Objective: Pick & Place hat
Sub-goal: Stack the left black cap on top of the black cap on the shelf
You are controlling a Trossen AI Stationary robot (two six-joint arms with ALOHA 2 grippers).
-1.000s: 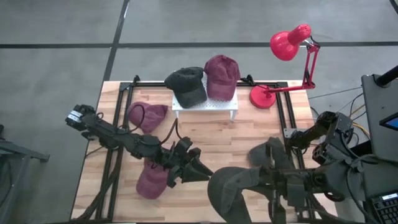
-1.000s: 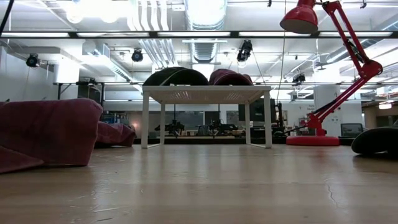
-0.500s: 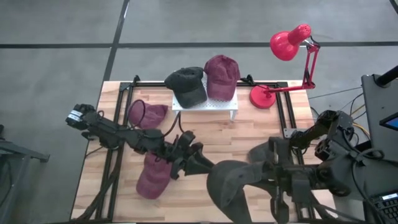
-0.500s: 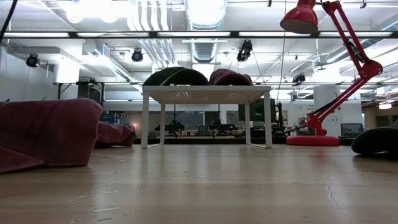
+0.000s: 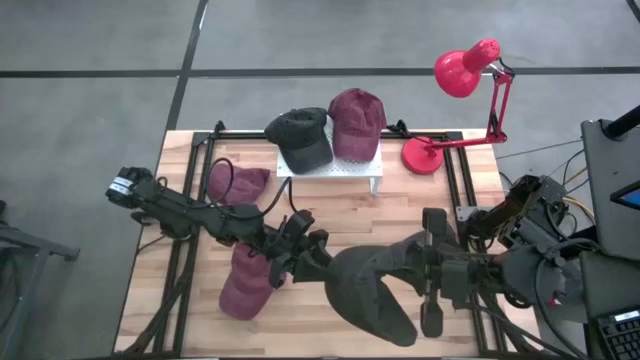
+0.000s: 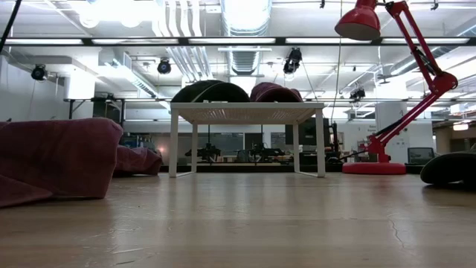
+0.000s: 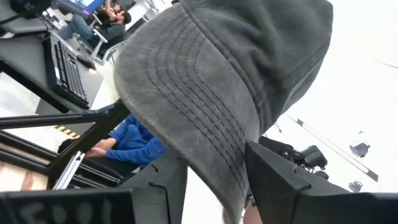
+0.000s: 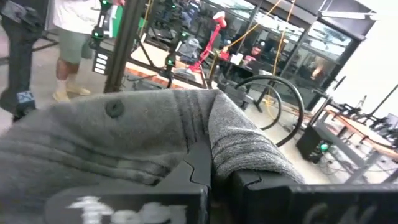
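Grey hat between my two claws, above the table's near edge.

My right gripper [image 5: 425,268] is pinched tight on the grey hat [image 5: 365,290], cloth folded between its fingers [image 8: 205,165]. My left gripper [image 5: 318,268] meets the hat's other side, its jaws spread around the brim. A maroon hat [image 5: 243,282] lies on the table [image 5: 390,215] just beside my left arm, another [image 5: 236,183] farther back. Beyond, a white rack [image 5: 330,168] carries a dark hat [image 5: 300,135] and a maroon one [image 5: 356,122], next to the red lamp [image 5: 462,70].
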